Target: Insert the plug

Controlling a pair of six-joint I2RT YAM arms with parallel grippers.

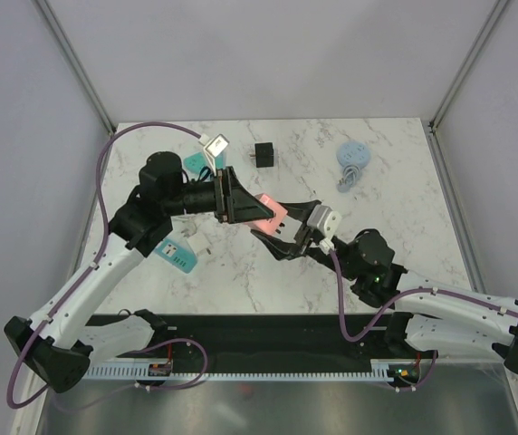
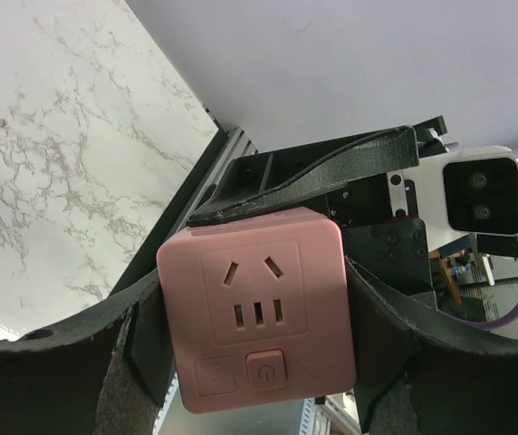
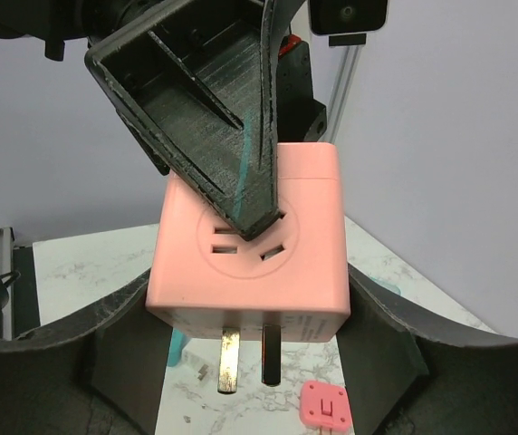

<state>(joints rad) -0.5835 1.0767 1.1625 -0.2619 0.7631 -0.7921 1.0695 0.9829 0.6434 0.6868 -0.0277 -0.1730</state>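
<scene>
A pink cube socket adapter is held in the air above the middle of the table. It has socket slots and a power button on one face and two metal prongs pointing right. My left gripper is shut on it from the left, fingers on two opposite sides. My right gripper is closed around it from the right, its fingers against the other two sides. A small pink plug piece lies on the table below; it is hidden in the top view.
A black cube plug stands at the back centre. A coiled blue cable lies back right. Teal pieces lie at the left and back left. The marble table ends at a black front rail.
</scene>
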